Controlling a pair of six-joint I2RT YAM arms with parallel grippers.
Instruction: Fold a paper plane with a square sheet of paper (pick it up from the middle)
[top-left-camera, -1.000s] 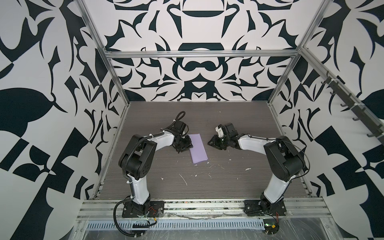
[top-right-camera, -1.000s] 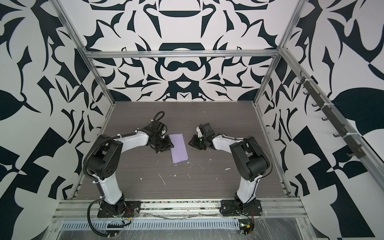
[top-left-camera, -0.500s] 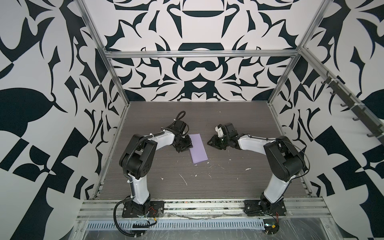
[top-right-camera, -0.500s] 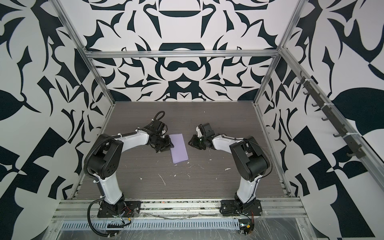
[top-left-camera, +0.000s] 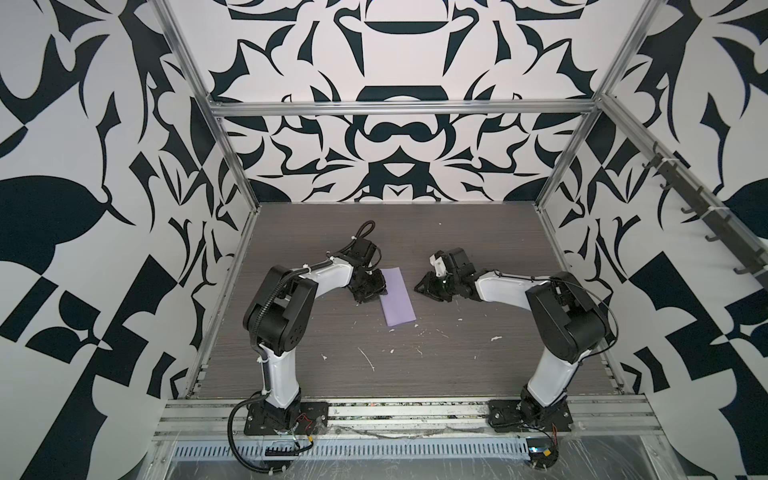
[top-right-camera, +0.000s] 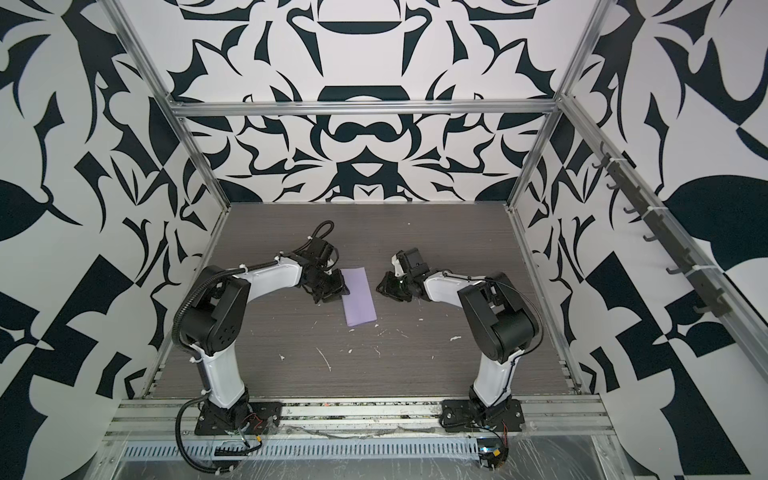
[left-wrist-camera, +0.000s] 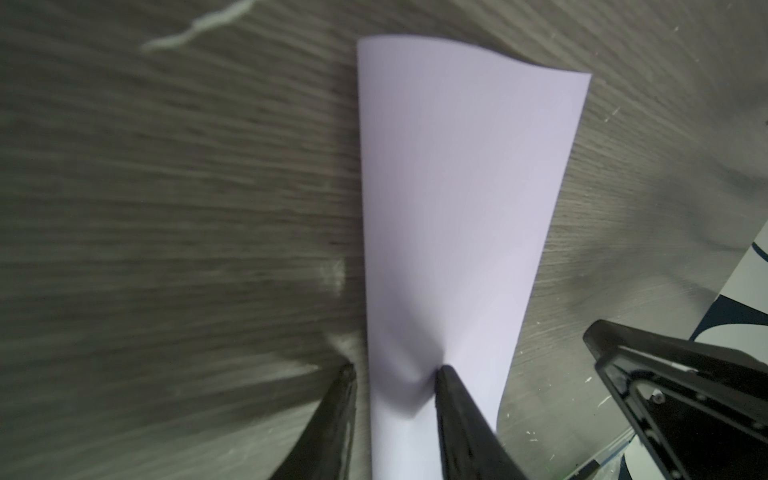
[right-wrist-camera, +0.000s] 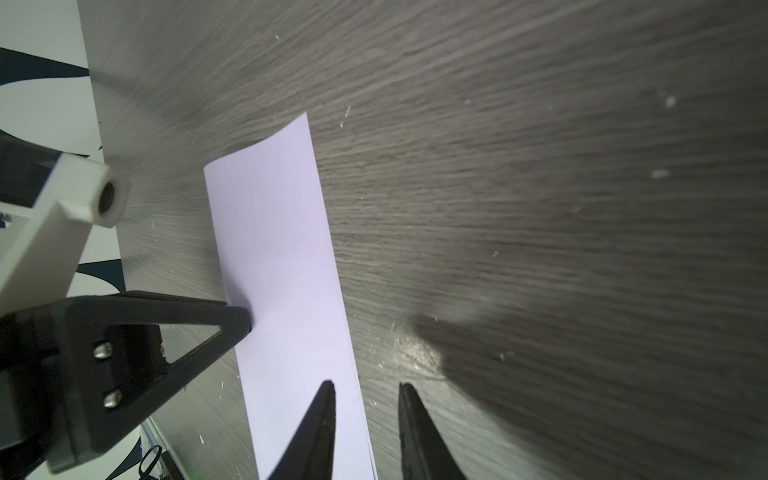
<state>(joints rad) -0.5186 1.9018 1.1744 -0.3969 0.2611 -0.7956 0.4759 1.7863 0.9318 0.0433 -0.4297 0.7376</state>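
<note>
1. Two black parallel grippers sit low over the grey wood-grain table (top-left-camera: 457, 353), one on each side of the task piece, as both top views show.
2. Your task piece is a thin, matte lilac-purple sheet of paper (top-left-camera: 399, 299) (top-right-camera: 360, 301). It lies near the middle of the table and presents as a long, narrow rectangle rather than a square. The right wrist view (right-wrist-camera: 282, 249) shows two layers along one long edge, so the sheet is doubled over. In the left wrist view (left-wrist-camera: 457, 187) the far short edge has a slight curve.
3. Your left gripper (top-left-camera: 376, 291) (left-wrist-camera: 395, 372) has its jaws partway apart, straddling the sheet's long edge on the left arm's side. One fingertip (left-wrist-camera: 446, 376) presses down on the paper, which dimples around it. The other fingertip is just off the edge, over bare table. Nothing is clamped between them.
4. Your right gripper (top-left-camera: 422, 286) (right-wrist-camera: 365, 384) also has its jaws partway apart, with nothing between them. Both top views place it just beside the sheet's opposite long edge. Whether a tip touches the paper cannot be told.
5. Small white flecks (top-left-camera: 368, 359) are scattered over the table between the sheet and the arm bases.
</note>
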